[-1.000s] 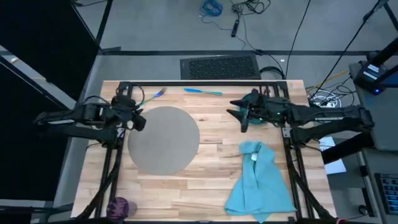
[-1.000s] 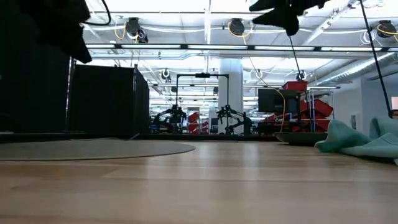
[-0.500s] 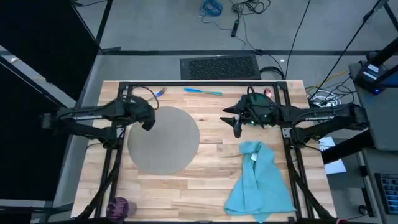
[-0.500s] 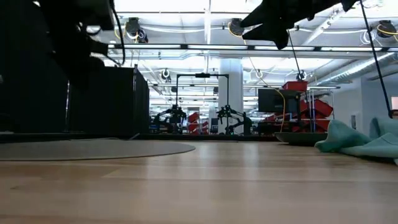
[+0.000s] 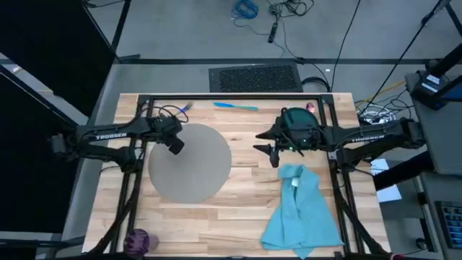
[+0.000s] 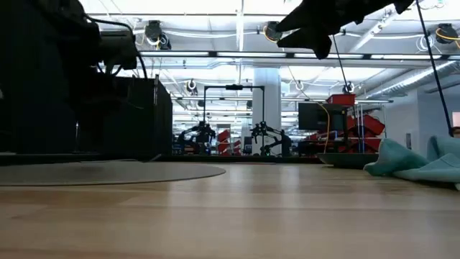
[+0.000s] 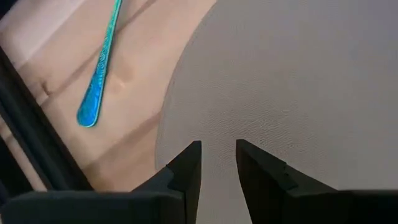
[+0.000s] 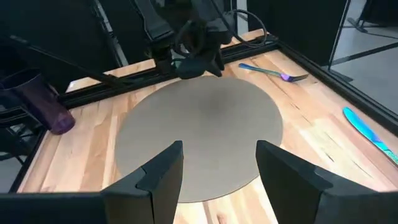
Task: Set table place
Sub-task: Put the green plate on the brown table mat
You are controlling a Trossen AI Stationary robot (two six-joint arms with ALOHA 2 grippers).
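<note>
- Starting at the near edge of the table (image 5: 216, 224): the purple cup (image 5: 137, 240) stands upright at the near left corner, well apart from both grippers.
- The light blue napkin (image 5: 302, 209) sits crumpled on the near right part, its far end just below the right gripper (image 5: 273, 154).
- That right gripper hovers above the wood between napkin and grey mat (image 5: 190, 161), fingers spread wide and holding nothing; its wrist view looks across the whole mat.
- The mat lies flat at left of centre, with nothing on it.
- The left gripper (image 5: 176, 144) hangs over the mat's far left edge, fingers a narrow gap apart, empty.
- The left wrist view shows a blue-handled piece of cutlery (image 7: 99, 74) on bare wood just beside the mat's rim.
- Further back, a fork (image 8: 273, 73) lies by the far left frame.
- Another blue piece (image 5: 235, 106) rests along the far edge.
- Far right, the dark teal plate (image 5: 294, 119) is partly hidden under the right arm.
</note>
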